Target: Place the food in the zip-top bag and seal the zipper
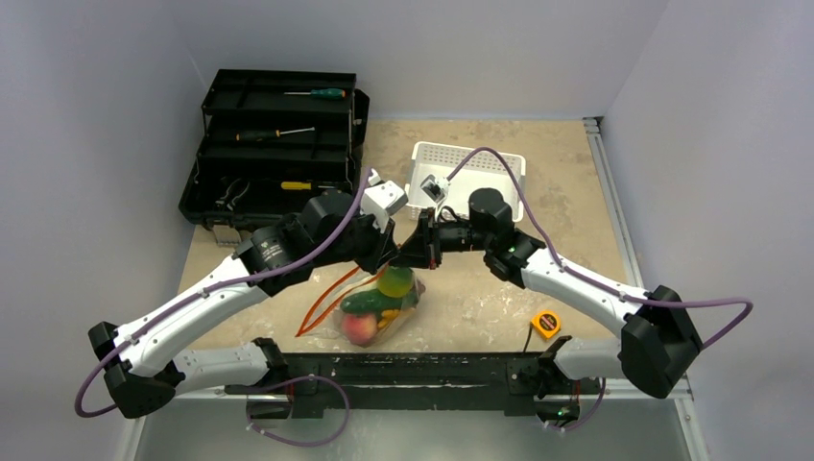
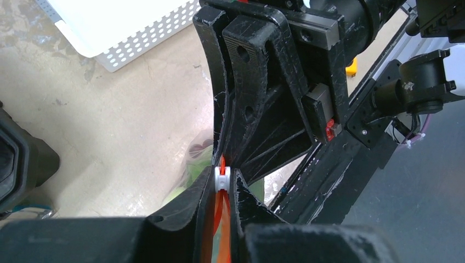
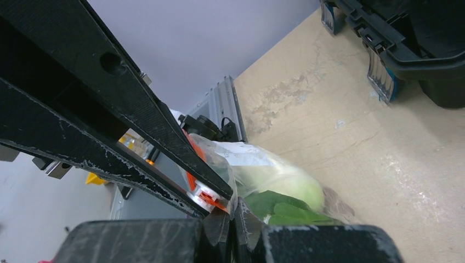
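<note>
The clear zip-top bag [image 1: 379, 307] hangs just above the table at centre, with a pale green cabbage [image 1: 395, 281], a green cucumber [image 1: 370, 301] and a pink peach [image 1: 359, 328] inside. Its orange-red zipper [image 1: 322, 303] loops out to the left. Both grippers meet at the bag's top corner. My left gripper [image 2: 222, 183] is shut on the white slider [image 2: 222, 179], with the orange strip [image 2: 219, 219] running between its fingers. My right gripper [image 3: 233, 216] is shut on the clear plastic of the bag's corner, right beside the slider [image 3: 205, 196]. The green food [image 3: 285, 183] shows through the bag below.
A white perforated basket [image 1: 470, 168] stands behind the grippers. An open black toolbox [image 1: 274, 144] with screwdrivers sits at the back left. A yellow tape measure [image 1: 545, 324] lies near the right arm. The black rail [image 1: 403, 370] runs along the near edge.
</note>
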Tool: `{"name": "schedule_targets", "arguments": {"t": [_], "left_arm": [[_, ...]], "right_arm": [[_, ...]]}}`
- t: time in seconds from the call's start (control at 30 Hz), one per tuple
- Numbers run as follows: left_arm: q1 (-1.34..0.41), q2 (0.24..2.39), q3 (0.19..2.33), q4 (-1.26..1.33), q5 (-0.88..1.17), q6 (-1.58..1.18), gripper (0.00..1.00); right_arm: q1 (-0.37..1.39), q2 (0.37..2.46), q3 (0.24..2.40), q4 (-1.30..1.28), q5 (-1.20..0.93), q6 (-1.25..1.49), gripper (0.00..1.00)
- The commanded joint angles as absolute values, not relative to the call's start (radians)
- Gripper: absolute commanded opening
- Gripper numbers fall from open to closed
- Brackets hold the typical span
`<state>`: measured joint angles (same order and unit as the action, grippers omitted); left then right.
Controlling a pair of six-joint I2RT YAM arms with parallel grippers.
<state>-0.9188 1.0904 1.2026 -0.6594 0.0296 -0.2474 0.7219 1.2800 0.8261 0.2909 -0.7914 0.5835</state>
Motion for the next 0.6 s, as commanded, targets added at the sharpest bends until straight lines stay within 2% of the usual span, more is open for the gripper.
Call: {"name": "schedule_targets", "arguments": {"t": [0.0, 0.1, 0.27, 0.57], "left_arm": [[-0.923, 1.075, 1.238, -0.67, 0.004, -0.23, 0.04], [-0.923, 1.062, 1.23, -0.686, -0.038, -0.232, 0.0], [-0.923, 1.046, 1.218, -0.707, -0.054, -0.235, 0.0], [-0.923, 1.022, 1.192, -0.732, -0.082, -0.23, 0.0]], "right_arm": [[0.729, 1.233, 0.856, 0.312, -0.768, 0.569, 0.0], [0.728, 1.213, 0.838, 0.314, -0.729, 0.568, 0.0], [0.728, 1.19, 0.798, 0.365, -0.708, 0.609, 0.0], [0.727, 1.147, 0.656, 0.665, -0.678, 0.829, 0.0]]}}
